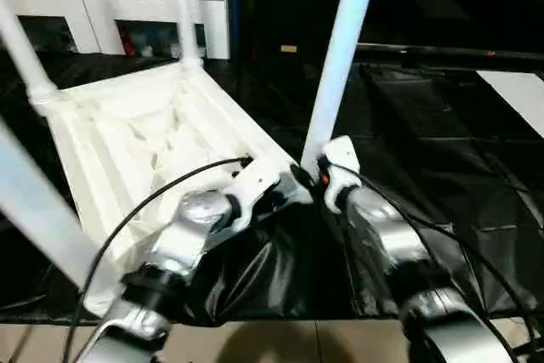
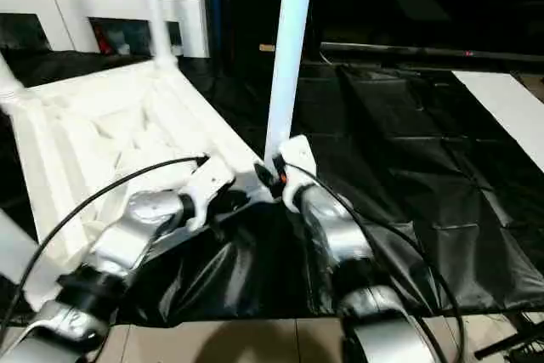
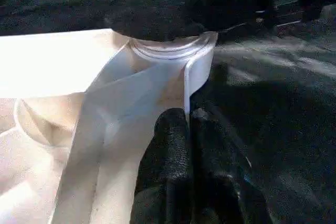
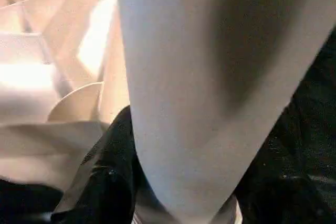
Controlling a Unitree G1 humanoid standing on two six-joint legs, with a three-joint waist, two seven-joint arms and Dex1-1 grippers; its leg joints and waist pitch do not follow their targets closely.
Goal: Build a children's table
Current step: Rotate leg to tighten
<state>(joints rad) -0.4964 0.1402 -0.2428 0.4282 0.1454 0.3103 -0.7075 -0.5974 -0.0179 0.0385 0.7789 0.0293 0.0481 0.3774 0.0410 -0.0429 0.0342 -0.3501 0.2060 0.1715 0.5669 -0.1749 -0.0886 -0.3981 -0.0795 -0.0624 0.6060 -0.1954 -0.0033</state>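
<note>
The children's table lies upside down on a black sheet, its ribbed white underside facing up. Three white legs stand in corner sockets: one far left, one at the back, one close at the near left. A fourth leg stands upright at the near right corner, and my right gripper is shut on its lower end; the right wrist view has the leg between black fingers. My left gripper is shut on the thin rim wall beside that corner socket.
A white cabinet with glass doors stands at the back left. The black sheet stretches to the right, with a white panel at its far right edge. Light floor tiles lie just in front of the sheet.
</note>
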